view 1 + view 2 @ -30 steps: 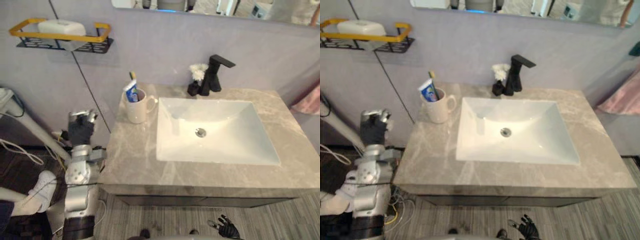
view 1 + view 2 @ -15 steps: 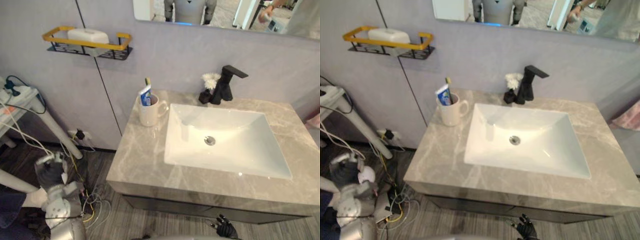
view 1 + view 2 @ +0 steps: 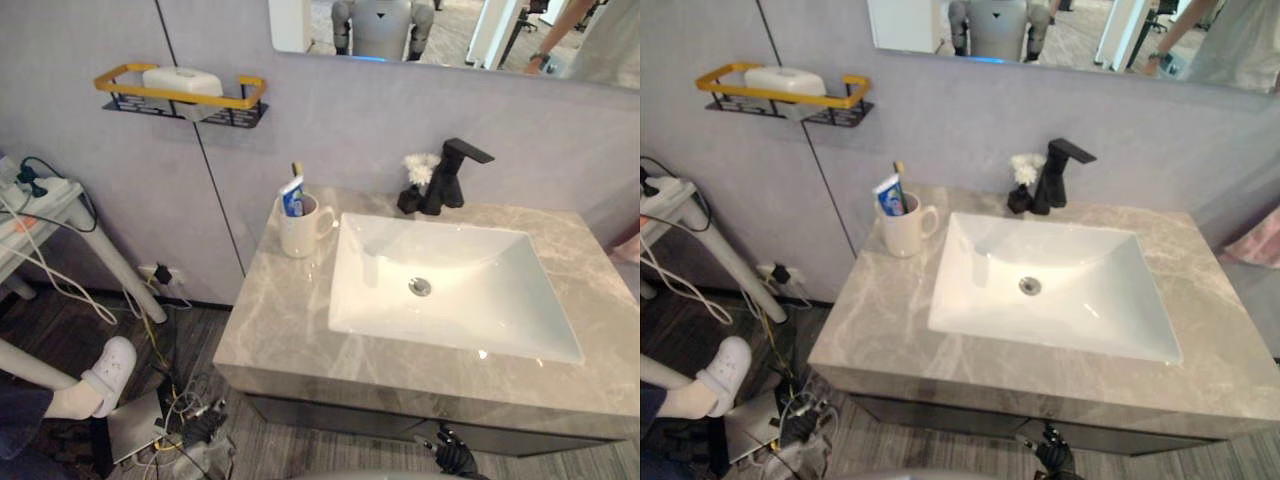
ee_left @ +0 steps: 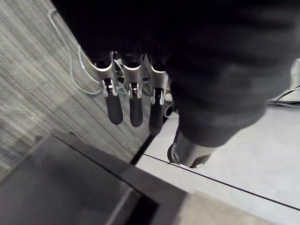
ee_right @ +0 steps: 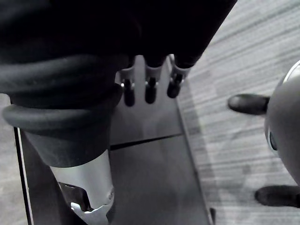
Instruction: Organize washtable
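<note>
While nothing on the table (image 3: 290, 320) is being handled, we judge the tidying either finished or not begun; any next move calls for lifting a hand to table height. Left to right: a wall shelf (image 3: 175, 97) holds soap (image 3: 182, 80); a mug (image 3: 298, 232) with toothbrush (image 3: 296, 170) and toothpaste (image 3: 291, 197) stands on the table just beside the sink (image 3: 380, 270); a black tap (image 3: 450, 170) rises behind it. Our left hand (image 4: 135, 105) hangs straight-fingered and empty; our right hand (image 5: 150, 91) likewise, touching nothing.
</note>
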Available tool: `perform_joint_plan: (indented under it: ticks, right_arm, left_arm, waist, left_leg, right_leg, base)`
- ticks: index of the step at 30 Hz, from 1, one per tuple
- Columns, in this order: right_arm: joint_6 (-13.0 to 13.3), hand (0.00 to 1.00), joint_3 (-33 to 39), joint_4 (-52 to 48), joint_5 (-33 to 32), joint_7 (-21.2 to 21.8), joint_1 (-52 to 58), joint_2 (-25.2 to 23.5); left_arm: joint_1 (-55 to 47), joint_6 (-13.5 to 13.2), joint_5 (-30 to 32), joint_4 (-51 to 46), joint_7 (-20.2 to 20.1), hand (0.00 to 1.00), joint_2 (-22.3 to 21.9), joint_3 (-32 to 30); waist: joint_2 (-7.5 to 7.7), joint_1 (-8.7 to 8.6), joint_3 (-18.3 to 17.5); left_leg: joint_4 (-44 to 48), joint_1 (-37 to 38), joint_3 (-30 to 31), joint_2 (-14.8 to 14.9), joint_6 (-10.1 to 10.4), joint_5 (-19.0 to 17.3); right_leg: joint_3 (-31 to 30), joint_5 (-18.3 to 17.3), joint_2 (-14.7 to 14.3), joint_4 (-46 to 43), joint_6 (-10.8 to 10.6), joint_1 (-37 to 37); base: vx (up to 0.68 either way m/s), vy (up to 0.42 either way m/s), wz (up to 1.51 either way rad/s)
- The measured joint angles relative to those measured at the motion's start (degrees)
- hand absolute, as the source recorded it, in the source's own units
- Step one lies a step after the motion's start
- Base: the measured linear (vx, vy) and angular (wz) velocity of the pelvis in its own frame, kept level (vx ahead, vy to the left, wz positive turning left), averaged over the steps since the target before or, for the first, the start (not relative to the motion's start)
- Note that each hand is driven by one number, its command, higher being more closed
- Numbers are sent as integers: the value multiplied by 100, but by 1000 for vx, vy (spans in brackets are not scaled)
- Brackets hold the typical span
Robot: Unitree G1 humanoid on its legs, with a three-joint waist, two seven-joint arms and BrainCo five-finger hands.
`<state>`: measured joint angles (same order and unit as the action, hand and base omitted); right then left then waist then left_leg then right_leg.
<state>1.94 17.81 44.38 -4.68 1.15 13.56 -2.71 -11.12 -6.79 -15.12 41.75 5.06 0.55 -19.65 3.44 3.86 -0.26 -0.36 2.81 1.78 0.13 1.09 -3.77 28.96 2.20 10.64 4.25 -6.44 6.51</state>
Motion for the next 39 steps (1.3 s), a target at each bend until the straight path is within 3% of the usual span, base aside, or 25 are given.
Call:
perform_joint_plan:
  ticks: [12, 18, 33, 36, 37, 38, 39]
  right_arm:
    - [39, 0, 77, 502, -34, -129, -264, -28]
    - [74, 0, 4, 667, -33, -146, -407, -26]
    - [124, 0, -505, 880, 90, -87, -542, 105]
    - [117, 0, -724, 879, 251, -80, -734, 218]
    - [116, 0, -723, 878, 273, -77, -767, 227]
    - [115, 0, -722, 920, 275, -79, -723, 212]
    - [111, 0, -717, 989, 260, -77, -735, 205]
  left_arm:
    - [112, 137, 916, 899, 7, 0, 13, 557]
    - [121, 144, 1130, 1084, 6, 0, 95, 869]
    - [285, 135, 1194, 1211, 1, 0, 230, 1218]
    - [467, 138, 1189, 1208, 5, 0, 301, 1471]
    - [524, 140, 1194, 1208, 5, 0, 324, 1598]
    - [640, 143, 1196, 1199, 7, 0, 332, 1771]
    - [680, 142, 1196, 1187, 2, 0, 319, 1828]
  waist:
    - [64, -24, 48]
    - [48, -163, 194]
    - [48, -173, 429]
    - [31, -240, 663]
    - [5, -316, 686]
    - [39, -341, 693]
    - [91, -334, 669]
  left_leg:
    - [-175, 142, -21, -29, 47, 74]
    - [-180, 174, -79, -24, 48, 73]
    - [-184, 291, -836, -31, -60, -93]
    - [150, 22, -698, -50, -126, -216]
    - [254, -135, -479, -81, -136, -213]
    - [371, -309, -139, -151, -142, -207]
    - [448, -345, 30, -197, -142, -205]
  right_leg:
    - [-48, 38, -4, 114, -58, 30]
    - [-115, 63, -25, 125, -62, 28]
    - [-1000, 202, -46, 40, -59, -364]
    - [-1319, -267, 103, -1059, 16, -885]
    - [-1837, -543, 108, -1570, 143, -1169]
    - [-2433, -819, 82, -1884, 111, -1250]
    - [-2602, -886, 101, -1958, 58, -1256]
  base:
    - [8, 2, -2]
    - [-24, -3, -5]
    - [-17, 9, -29]
    - [-63, 30, 18]
    - [-8, 30, 102]
    - [19, 1, 126]
    - [88, -63, 143]
